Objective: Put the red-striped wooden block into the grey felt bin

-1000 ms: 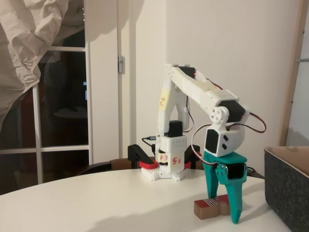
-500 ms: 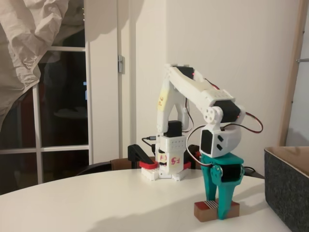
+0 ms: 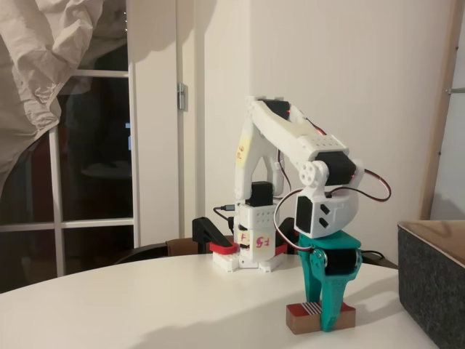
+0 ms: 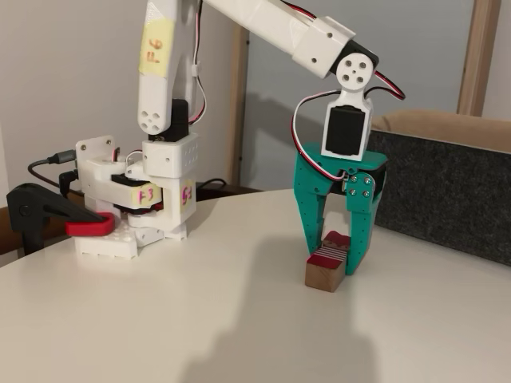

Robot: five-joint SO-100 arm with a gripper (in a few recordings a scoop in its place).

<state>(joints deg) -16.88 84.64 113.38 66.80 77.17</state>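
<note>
The red-striped wooden block lies flat on the white table, red top with white stripes at its near end. My green gripper points straight down and straddles the block across its width. One finger presses each long side, so it is shut on the block, which still rests on the table. From the side, the fingers cover the block's middle. The grey felt bin stands just right of the gripper, its dark wall and tan inner rim rising higher than the block.
The arm's white base is clamped at the table's back with a black and red clamp. The round white table stretches open to the left and front. A wall and a window stand behind.
The gripper swung left over the block, came down and narrowed from wide open until its fingers closed on the block's sides. The block shifted slightly left.
</note>
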